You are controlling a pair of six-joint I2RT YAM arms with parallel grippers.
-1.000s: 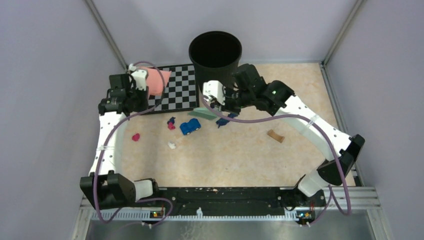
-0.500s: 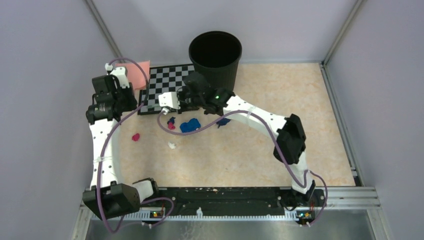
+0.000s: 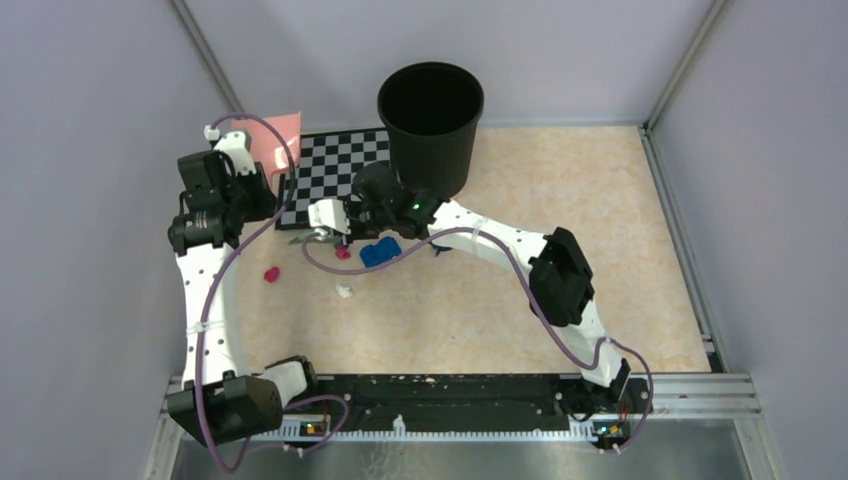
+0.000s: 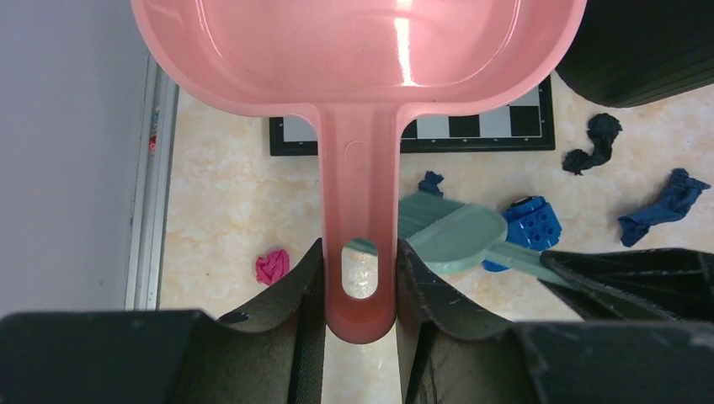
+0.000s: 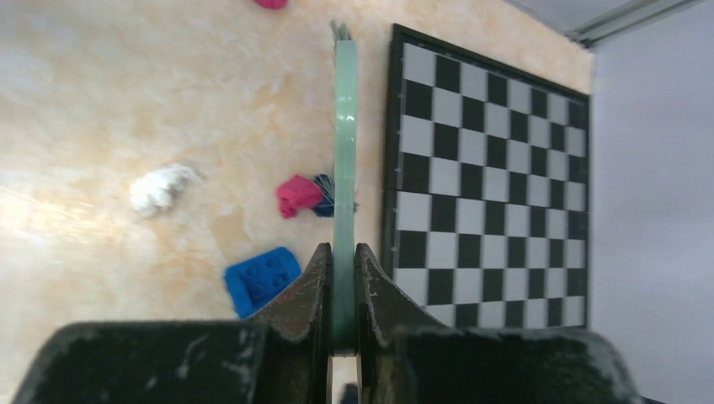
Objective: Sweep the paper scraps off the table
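**Status.** The left gripper (image 4: 359, 290) is closed narrowly on the handle of the pink dustpan (image 4: 362, 59). It holds the dustpan at the far-left corner, with the pan apparently raised off the table (image 3: 560, 180). The right gripper (image 5: 343, 278) is clamped tight on the grey-green brush (image 5: 343, 126), whose head lies just beside the near edge of the checkerboard mat (image 5: 488, 168).

The paper scraps lie on the left half of the table:
- a pink-and-blue pair (image 5: 301, 195) just beside the brush
- a white one (image 5: 160, 189) nearer
- a red one (image 3: 270, 273) further left
- dark ones (image 4: 594, 143) just near of the black bin (image 3: 430, 100)

**Hazards (judged, not observed).**

1. Unseated dustpan. If the lip is not set flat on the table before the stroke, scraps will probably slide beneath it.
2. Foreign object. A blue toy brick (image 3: 379, 252) sits among the scraps. A broad stroke could carry it into the pan, or it could block the bristles and split the pile.
3. Mat snag. Sweeping along the mat edge may catch the bristles, shift the mat, or push scraps onto it.
4. Arm contact. Both wrists work near each other at the far left, so a long leftward stroke could strike the dustpan or the left gripper.
5. Scatter. Twisted paper is likely light, and a fast stroke may flick pieces past the pan.
6. Missed pieces. The dark scraps lie well apart from the others and need a separate pass.
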